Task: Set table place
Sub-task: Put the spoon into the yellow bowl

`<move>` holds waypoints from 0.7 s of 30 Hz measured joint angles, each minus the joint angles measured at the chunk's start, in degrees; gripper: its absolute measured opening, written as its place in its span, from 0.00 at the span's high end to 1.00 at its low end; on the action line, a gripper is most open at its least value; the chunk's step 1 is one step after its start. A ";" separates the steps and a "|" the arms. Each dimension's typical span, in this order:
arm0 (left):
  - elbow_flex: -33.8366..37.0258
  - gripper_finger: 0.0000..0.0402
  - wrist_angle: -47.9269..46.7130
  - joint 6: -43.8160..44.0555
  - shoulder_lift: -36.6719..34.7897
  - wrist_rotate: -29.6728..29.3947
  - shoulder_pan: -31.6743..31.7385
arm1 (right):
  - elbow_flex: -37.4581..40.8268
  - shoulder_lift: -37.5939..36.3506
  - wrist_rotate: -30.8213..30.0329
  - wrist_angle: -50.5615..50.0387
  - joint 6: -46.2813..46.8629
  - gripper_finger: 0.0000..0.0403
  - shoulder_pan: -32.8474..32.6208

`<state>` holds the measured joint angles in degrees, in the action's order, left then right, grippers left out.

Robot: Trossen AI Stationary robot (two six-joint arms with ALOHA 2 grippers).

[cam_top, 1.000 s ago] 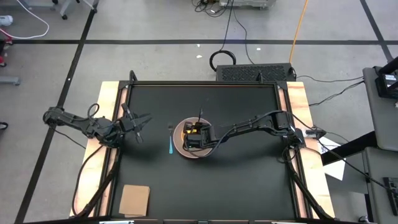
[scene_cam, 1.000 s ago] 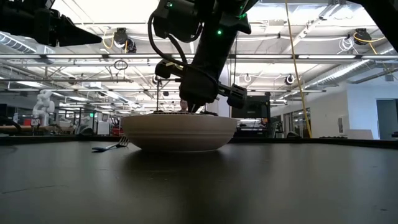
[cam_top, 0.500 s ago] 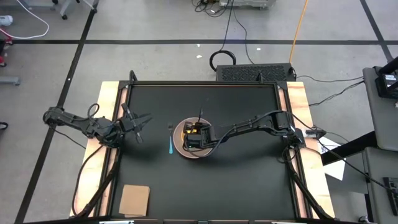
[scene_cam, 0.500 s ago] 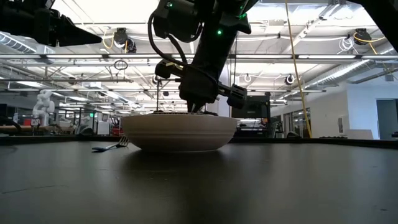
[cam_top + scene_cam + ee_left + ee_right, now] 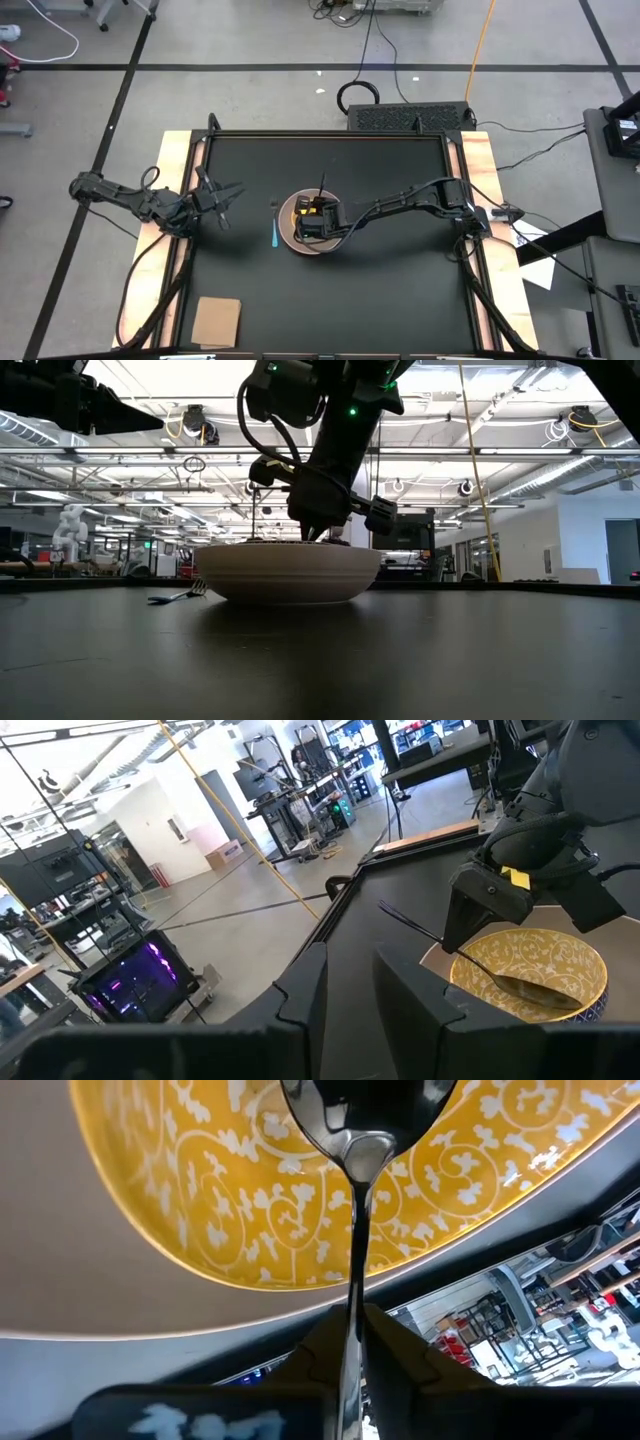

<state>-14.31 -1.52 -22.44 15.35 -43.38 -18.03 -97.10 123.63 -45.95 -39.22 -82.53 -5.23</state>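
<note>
1. Overhead camera looks straight down on the whole surface [image 5: 400, 300].
2. Low camera sits at surface level, facing the room.
3. Wrist cameras look past their tools; both show the yellow dish [image 5: 180, 1220] close up.

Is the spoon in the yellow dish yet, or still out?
In: the spoon's bowl lies inside the yellow dish, its handle running out between the right gripper's fingers.
</note>
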 joint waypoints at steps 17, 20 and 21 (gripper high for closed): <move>0.00 0.78 -0.02 -0.02 0.00 -0.02 0.01 | 0.00 0.02 1.65 -0.44 0.42 0.94 0.02; 0.00 0.78 -0.02 -0.03 0.02 -0.02 0.01 | 0.00 0.02 1.66 -0.80 0.42 0.94 0.01; 0.00 0.78 -0.02 -0.03 0.01 -0.02 -0.01 | 0.00 0.02 1.69 -0.96 0.51 0.94 0.02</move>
<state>-14.31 -1.54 -22.47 15.37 -43.40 -18.04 -97.10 123.66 -44.26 -40.18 -82.02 -5.21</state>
